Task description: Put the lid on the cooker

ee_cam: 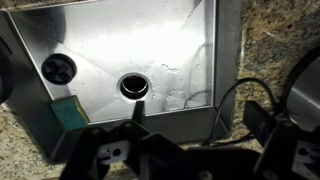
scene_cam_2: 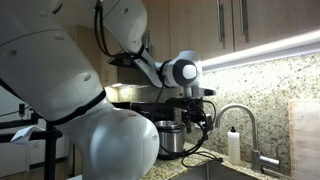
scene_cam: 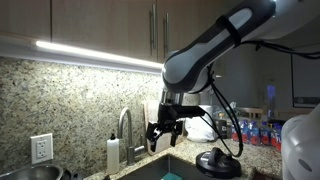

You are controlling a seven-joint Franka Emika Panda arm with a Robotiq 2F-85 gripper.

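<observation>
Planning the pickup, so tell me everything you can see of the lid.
The lid is round, dark and glossy, slightly domed, with a black knob at its centre. It lies flat, knob up, on the countertop beside the sink. Black cables hang close over it; whether they touch is unclear. The open pincer hangs apart, over the sink.
</observation>
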